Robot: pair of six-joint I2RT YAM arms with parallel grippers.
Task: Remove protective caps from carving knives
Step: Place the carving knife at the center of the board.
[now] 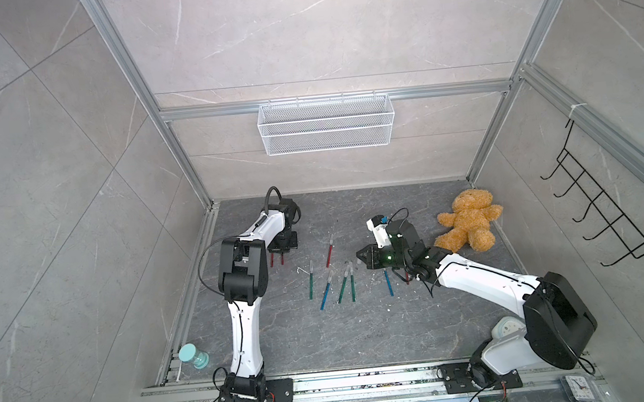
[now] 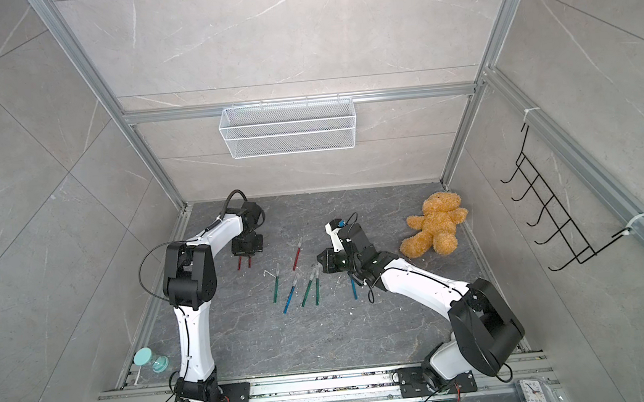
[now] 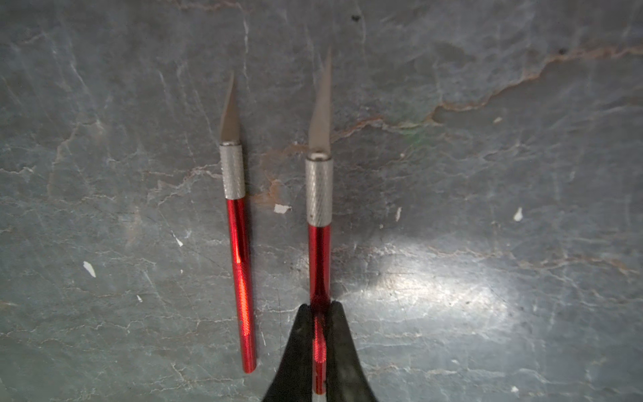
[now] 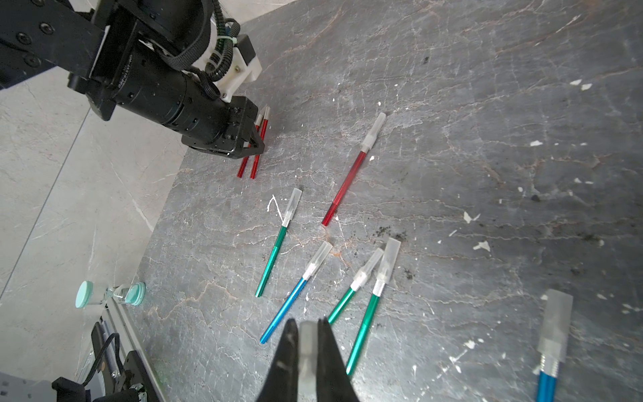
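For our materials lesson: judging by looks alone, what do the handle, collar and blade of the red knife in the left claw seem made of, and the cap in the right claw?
Red handle: probably anodised metal, glossy with streak highlights. Collar: matte silver metal, knurled cross-hatching. Blade: dull grey steel, likely; blurred. Cap: frosted translucent plastic, seemingly.

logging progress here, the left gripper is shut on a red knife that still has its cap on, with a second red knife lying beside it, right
Not quite. The red knife in the left gripper has no cap: its blade is bare, as the left wrist view shows. The rest stands: the gripper is shut on it, and a second red knife lies beside it.
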